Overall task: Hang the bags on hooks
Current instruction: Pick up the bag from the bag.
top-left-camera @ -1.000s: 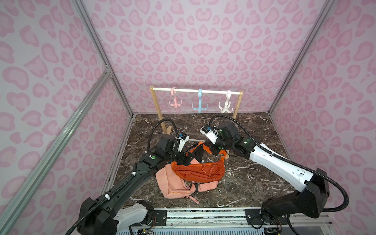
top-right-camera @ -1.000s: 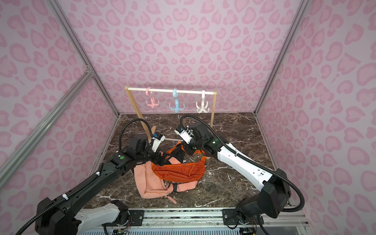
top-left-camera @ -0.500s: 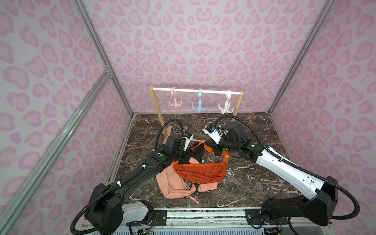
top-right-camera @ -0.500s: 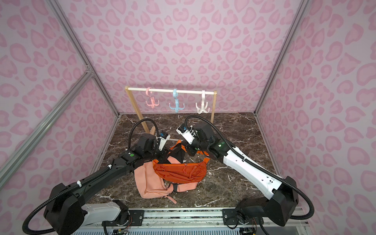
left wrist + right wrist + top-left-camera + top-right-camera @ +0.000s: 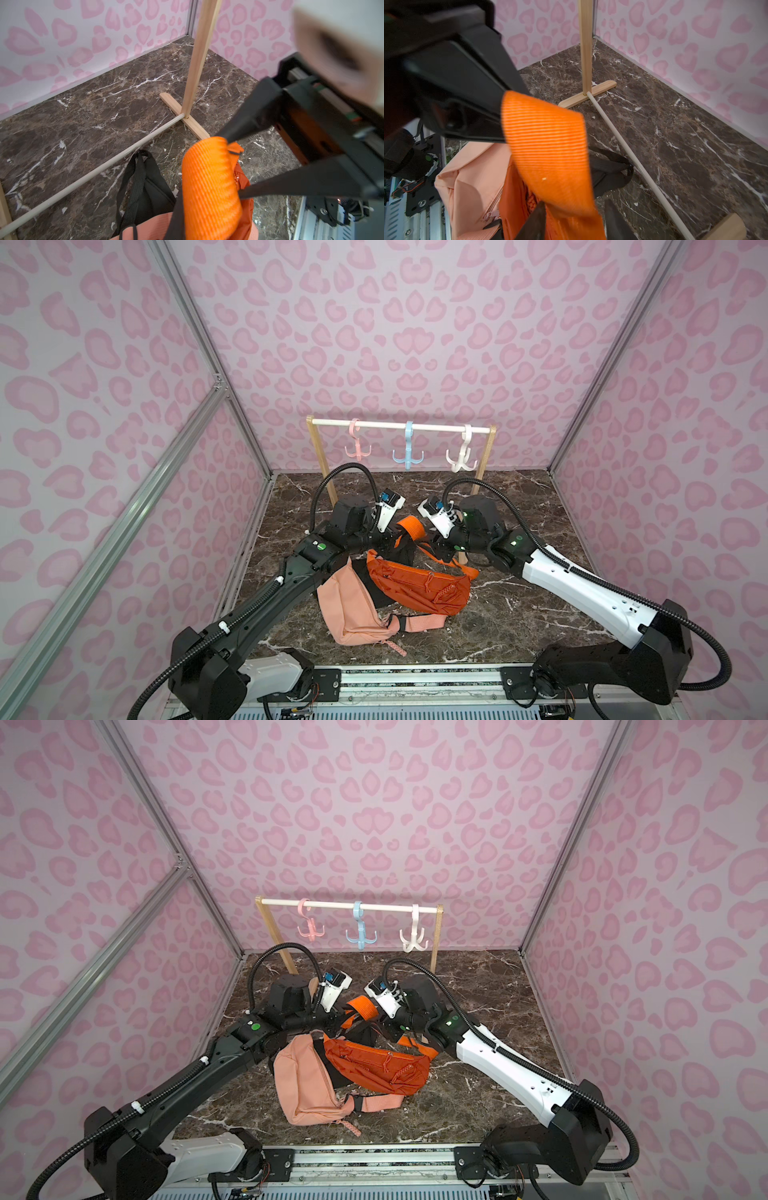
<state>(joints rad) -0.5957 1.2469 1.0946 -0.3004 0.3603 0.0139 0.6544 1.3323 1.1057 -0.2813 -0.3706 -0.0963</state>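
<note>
Top views: orange bag (image 5: pixel 419 587) lies long-axis left-right (strap (image 5: pixel 409 527) up).

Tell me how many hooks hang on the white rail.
3. The pink hook hangs toward the robot's left end of the rail, the blue hook in the middle, the white hook toward its right end. None seems hidden.

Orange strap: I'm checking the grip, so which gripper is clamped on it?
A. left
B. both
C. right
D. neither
A: the left gripper is pinched shut on the orange strap, while the right gripper stands open around it.
</note>
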